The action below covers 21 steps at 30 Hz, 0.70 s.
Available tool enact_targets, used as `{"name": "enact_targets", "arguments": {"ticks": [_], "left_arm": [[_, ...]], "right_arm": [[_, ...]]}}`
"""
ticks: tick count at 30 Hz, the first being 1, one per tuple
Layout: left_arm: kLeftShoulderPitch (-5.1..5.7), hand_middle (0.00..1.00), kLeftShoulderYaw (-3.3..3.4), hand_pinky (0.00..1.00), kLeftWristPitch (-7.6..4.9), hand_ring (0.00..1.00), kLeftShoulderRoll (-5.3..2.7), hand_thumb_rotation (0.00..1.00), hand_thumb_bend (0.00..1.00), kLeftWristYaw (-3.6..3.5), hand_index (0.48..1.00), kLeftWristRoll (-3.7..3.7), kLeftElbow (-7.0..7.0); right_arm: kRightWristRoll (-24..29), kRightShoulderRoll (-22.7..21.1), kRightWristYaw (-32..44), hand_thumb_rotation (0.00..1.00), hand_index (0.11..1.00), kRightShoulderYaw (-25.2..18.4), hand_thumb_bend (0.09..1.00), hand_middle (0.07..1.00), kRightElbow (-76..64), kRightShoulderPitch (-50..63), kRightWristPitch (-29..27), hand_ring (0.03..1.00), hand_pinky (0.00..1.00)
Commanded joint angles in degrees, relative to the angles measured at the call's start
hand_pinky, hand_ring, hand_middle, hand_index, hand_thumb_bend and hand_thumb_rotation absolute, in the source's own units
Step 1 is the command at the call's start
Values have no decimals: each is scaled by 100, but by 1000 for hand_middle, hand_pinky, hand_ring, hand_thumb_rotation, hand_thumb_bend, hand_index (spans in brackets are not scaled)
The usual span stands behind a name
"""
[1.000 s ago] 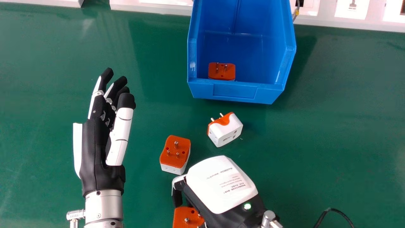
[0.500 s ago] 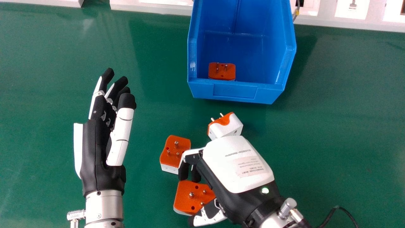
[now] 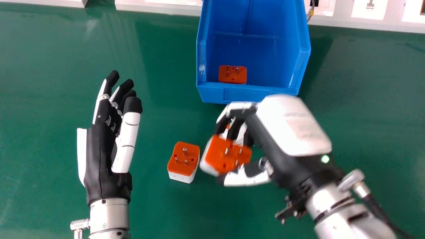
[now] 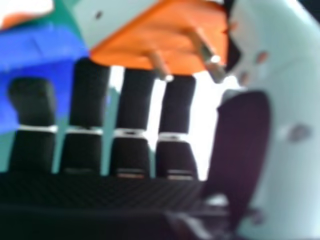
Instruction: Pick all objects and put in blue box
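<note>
Plug adapter (image 4: 170, 37) in my right hand (image 3: 289, 126).
Its orange, pronged face sits between my fingers and thumb; beyond my fingers is the blue box (image 4: 40, 47).

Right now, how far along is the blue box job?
Done: one adapter sits inside the blue box. In hand: the right robot hand grips a second adapter. Left: a third adapter on the green table, plus a fourth adapter partly hidden behind that hand's fingers.

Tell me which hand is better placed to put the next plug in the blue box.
Right, I'd say: the right hand holds a plug near the front of the box. The left hand is empty, off to the box's left.
</note>
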Motion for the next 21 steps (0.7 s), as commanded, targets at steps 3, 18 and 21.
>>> {"name": "enact_targets", "arguments": {"ticks": [3,18,21], "left_arm": [[-109,875,-9,803,-135,869,-38,781,755,47,912,58,28],[-297,874,72,802,-189,868,6,782,756,-12,912,-43,189],[-368,874,101,802,-195,868,9,782,756,4,912,-32,264]], "right_arm": [[-67,-8,-372,0,522,-543,508,482,26,-1034,14,381,209],[318,-374,-1294,0,524,-852,508,474,2816,-4322,-329,370,206],[333,-438,-1650,0,524,-681,508,474,4051,-5164,-546,370,206]]}}
